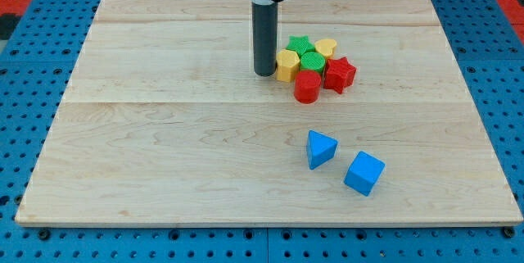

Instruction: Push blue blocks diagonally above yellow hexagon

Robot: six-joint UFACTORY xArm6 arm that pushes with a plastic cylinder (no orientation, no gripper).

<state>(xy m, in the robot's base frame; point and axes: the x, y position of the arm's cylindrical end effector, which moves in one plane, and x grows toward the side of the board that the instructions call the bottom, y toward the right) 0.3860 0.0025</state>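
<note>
A blue triangular block (320, 148) and a blue cube (364, 173) lie side by side at the view's lower right, slightly apart. The yellow hexagon (286, 65) sits at the left edge of a tight cluster near the view's top centre. My tip (264, 74) stands just left of the yellow hexagon, very close to it or touching it. My tip is far above and to the left of both blue blocks.
The cluster also holds a green star (300, 46), a yellow heart-shaped block (326, 48), a green block (311, 61), a red star (339, 74) and a red cylinder (307, 88). The wooden board (164, 132) lies on a blue pegboard.
</note>
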